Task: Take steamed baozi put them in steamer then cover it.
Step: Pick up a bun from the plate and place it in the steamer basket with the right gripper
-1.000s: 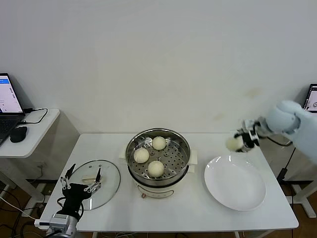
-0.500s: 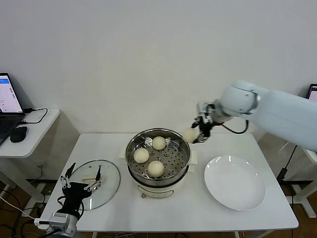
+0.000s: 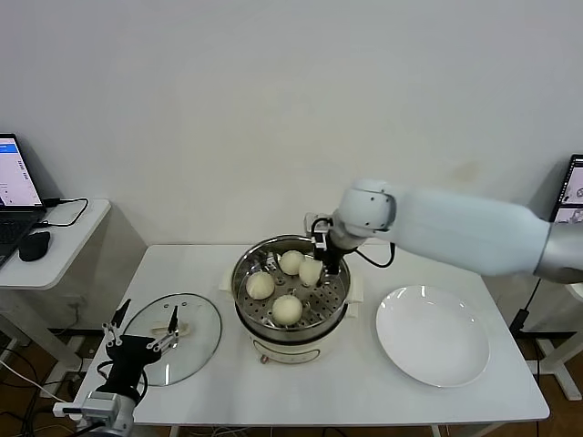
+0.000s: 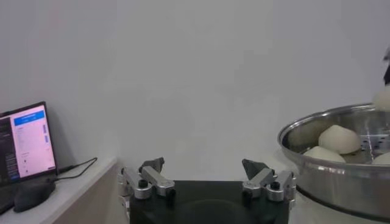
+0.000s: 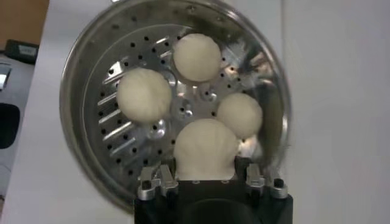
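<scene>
right gripper (image 3: 312, 270): hung over the right side of the steamer, jaws pinching the fourth baozi (image 3: 311, 271); in the right wrist view that bun (image 5: 205, 150) sat squeezed between them, above the perforated tray

left gripper (image 3: 143, 332): parked at the near left corner of the desk, jaws spread wide and holding nothing; the left wrist view showed both fingertips (image 4: 152, 165) well apart

steamer (image 3: 290, 317): shiny steel pot on a cream-white base, middle of the white desk (image 3: 364, 391), no lid on it

baozi inside: three were already on the tray, one at the far side (image 3: 291, 262), one on the left (image 3: 260, 285), one at the near side (image 3: 287, 309); none of them touched each other as far as I could see

held baozi vs the rest: just right of the far bun; couldn't tell if it was touching the tray or still a bit above it

cover (image 3: 173, 339): glass lid lay flat on the desk to the left of the steamer, handle up, right beside the left gripper

plate (image 3: 432, 335): flat white one, to the right of the steamer, nothing on it

side stuff: a laptop (image 3: 16, 182) and a mouse (image 3: 34, 246) sat on a small table off to the far left
</scene>
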{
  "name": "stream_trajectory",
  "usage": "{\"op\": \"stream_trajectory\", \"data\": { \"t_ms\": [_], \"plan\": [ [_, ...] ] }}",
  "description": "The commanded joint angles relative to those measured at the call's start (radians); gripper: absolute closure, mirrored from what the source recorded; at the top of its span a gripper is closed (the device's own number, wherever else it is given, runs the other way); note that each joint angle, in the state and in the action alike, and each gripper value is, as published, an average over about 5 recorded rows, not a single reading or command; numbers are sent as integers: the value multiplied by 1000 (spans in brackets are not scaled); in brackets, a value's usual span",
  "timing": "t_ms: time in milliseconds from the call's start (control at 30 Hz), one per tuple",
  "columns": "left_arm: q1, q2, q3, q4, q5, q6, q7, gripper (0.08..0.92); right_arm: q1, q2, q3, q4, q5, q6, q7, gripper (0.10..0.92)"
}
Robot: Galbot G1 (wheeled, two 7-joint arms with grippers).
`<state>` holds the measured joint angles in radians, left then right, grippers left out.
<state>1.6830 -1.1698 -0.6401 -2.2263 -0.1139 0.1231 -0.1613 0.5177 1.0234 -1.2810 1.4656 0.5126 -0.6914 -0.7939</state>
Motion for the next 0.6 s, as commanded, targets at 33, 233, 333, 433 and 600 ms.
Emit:
{"op": "stream_trajectory", "data": {
  "t_ms": [33, 233, 333, 433, 600],
  "plan": [
    [0, 0, -5, 1, -1, -1, 1, 177, -77, 68, -14, -65, -29, -35, 27, 431],
    [-3, -2, -2, 4, -1, -1, 1, 177, -78, 52, -13, -62, -44, -35, 21, 431],
    [-5, -3, 1, 4, -1, 0, 1, 177, -80, 44, -11, -60, -55, -35, 19, 423],
    [-6, -4, 2, 5, 0, 0, 1, 177, -76, 29, -8, -50, -61, -35, 13, 374],
    [-6, -6, 5, 7, 2, 0, 0, 177, -60, -15, 28, -23, -60, -35, 10, 242]
  ]
}}
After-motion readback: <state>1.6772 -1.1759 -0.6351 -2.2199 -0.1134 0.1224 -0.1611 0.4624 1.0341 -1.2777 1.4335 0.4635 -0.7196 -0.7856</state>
